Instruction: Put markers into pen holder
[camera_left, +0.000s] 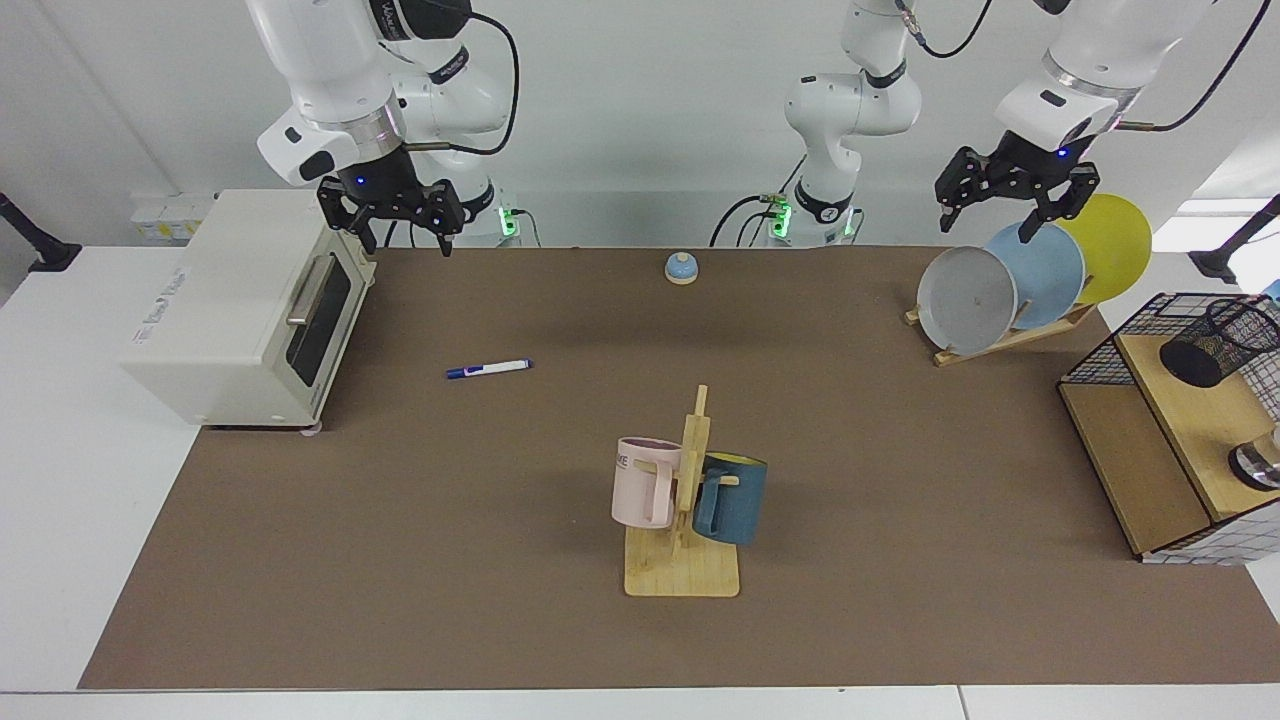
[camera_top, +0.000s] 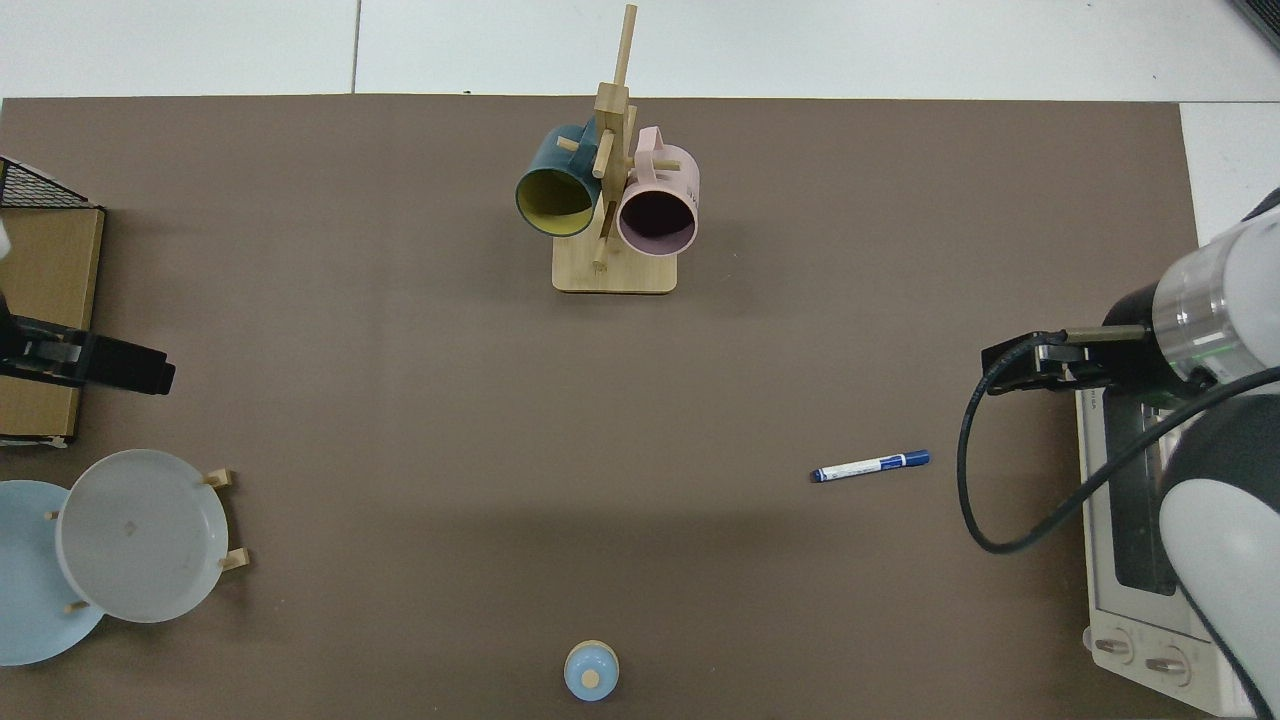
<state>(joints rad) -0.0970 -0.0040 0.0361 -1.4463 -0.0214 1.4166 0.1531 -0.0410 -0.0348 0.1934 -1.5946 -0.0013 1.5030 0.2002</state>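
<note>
The slim white marker with blue cap (camera_left: 489, 369) lay untouched at 5 o'clock of the right gripper (camera_left: 397, 228), whose jaws stood wide; the left gripper (camera_left: 1012, 208), likewise wide, waited. The grasp should be taken mid-barrel, across its length, before carrying to the black wire-mesh pen holder (camera_left: 1218, 343).

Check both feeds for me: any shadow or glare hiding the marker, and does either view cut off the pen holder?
Facing view: the marker lies on evenly lit brown mat, with no glare or heavy shadow on it; the pen holder sits at the frame's edge, partly cropped. Top view: the marker is equally plain, but the pen holder is out of frame. Both claws, left claw and right claw, hang above the table.
</note>
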